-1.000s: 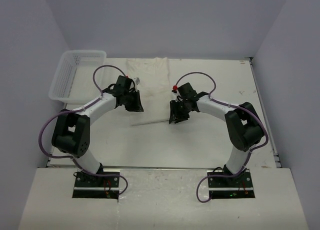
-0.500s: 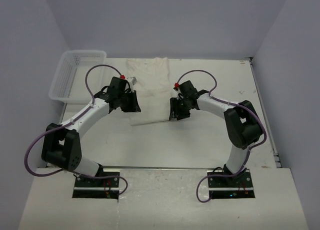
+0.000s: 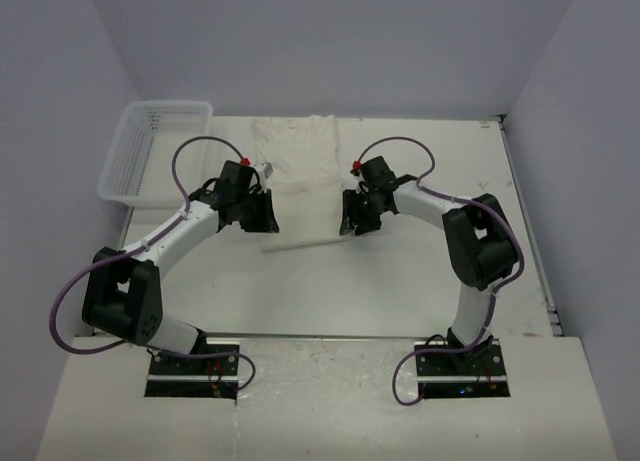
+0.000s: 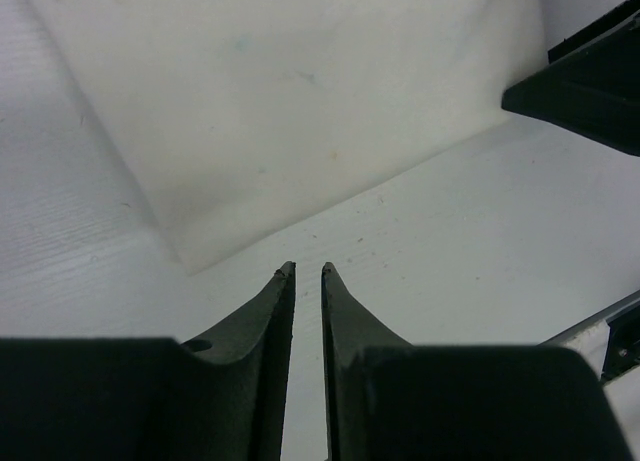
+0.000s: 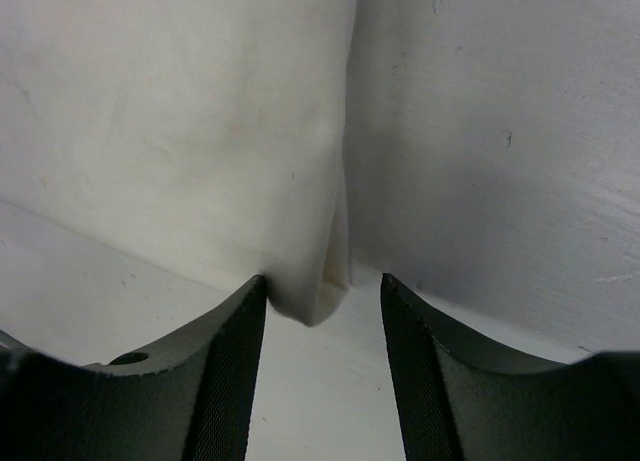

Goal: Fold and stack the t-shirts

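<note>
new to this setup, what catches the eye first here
The left gripper and right gripper bend inward to the near corners of a cream t-shirt lying between them. The right one's jaws stand open astride the shirt's edge. A white mesh basket sits at the far left corner.

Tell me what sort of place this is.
Probably a robot lab test cell: left arm and right arm bolted to a white table, plain walls closing it in, with a t-shirt and basket as props.
</note>
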Robot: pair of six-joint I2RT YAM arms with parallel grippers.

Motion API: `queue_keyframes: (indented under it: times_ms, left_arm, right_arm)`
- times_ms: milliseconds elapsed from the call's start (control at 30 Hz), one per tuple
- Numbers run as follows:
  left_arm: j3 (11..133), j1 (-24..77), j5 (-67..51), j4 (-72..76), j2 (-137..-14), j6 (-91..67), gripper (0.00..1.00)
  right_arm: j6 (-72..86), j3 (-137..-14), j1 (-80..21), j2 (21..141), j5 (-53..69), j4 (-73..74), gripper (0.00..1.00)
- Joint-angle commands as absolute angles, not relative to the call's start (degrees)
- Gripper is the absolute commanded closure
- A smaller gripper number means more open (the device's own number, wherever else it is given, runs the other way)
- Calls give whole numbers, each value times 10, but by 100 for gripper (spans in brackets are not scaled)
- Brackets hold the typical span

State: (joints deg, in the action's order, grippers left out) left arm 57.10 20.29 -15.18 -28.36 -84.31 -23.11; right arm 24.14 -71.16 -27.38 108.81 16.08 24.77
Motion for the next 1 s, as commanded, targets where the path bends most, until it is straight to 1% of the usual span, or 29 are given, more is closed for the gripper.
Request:
queue_keyframes:
  times_ms: [0,267,333,500,533,567,633,667,733,767,900,933,967]
  left_arm:
    - [571,200,-158,-274,-837,-217,82]
    - [579,196,-143,-291,-821,-217,82]
    - [580,196,-135,-295,-806,-218,81]
    - [586,187,-104,-335,-780,-216,79]
    - [584,183,-102,-337,-775,-215,78]
    - [584,173,-100,-340,-764,-215,74]
    - [579,164,-93,-348,-753,-215,69]
    - [579,158,-83,-352,-749,-214,66]
    - [575,152,-75,-369,-749,-211,66]
    - [570,148,-70,-372,-749,-214,66]
    - [539,130,-101,-381,-765,-233,67]
    - [534,125,-118,-381,-779,-243,71]
    - [528,123,-123,-380,-787,-250,73]
  right_arm:
    - [251,-716,-273,1099,169,228,50]
    - [265,-706,-273,1111,178,210,54]
    - [265,-710,-273,1121,178,211,58]
    - [282,-689,-277,1109,187,190,65]
    - [286,-682,-279,1106,185,189,65]
    - [289,-678,-280,1104,179,185,68]
    - [289,-669,-282,1100,184,182,70]
    - [294,-667,-283,1100,184,181,76]
    - [295,-664,-283,1101,187,178,86]
    - [298,-663,-283,1102,185,178,100]
    - [301,-657,-290,1095,176,175,100]
    - [301,-657,-292,1091,175,175,100]
    - [301,-655,-292,1089,176,172,100]
